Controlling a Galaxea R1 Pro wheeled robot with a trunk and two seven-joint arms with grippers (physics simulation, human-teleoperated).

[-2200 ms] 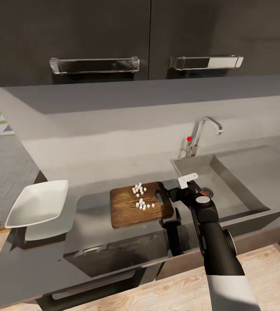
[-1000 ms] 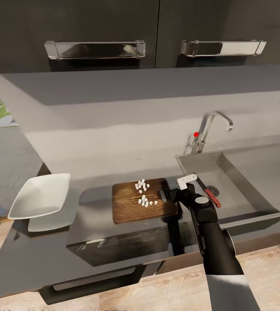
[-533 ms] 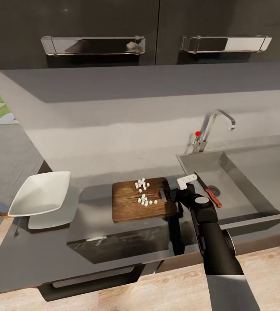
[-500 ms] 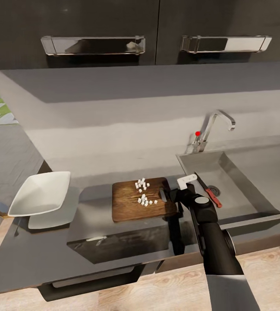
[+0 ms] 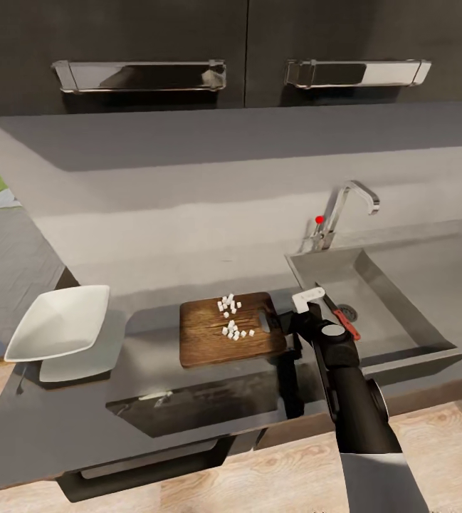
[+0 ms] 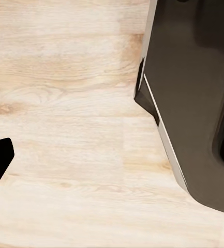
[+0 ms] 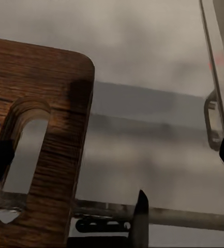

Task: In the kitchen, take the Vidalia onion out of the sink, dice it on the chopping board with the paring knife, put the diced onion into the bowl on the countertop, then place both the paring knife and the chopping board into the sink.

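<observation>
Paring knife [image 5: 336, 313] — in sink, just beyond right arm [image 5: 348, 399]

Dark glossy upper cabinets [image 5: 152, 28] with long steel handles [image 5: 139, 75] hung above a pale grey wall [image 5: 188, 192]; light wood floor [image 6: 65, 103] lay below.

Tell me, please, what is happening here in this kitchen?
A two-armed robot stands at the countertop. The onion is already diced: small white cubes lie on the chopping board. The paring knife already lies in the sink. The right claw is at the board's handle-slot end, fingers apart and holding nothing. The white bowl, at the far left, looks empty, so the dice are not yet moved.
</observation>
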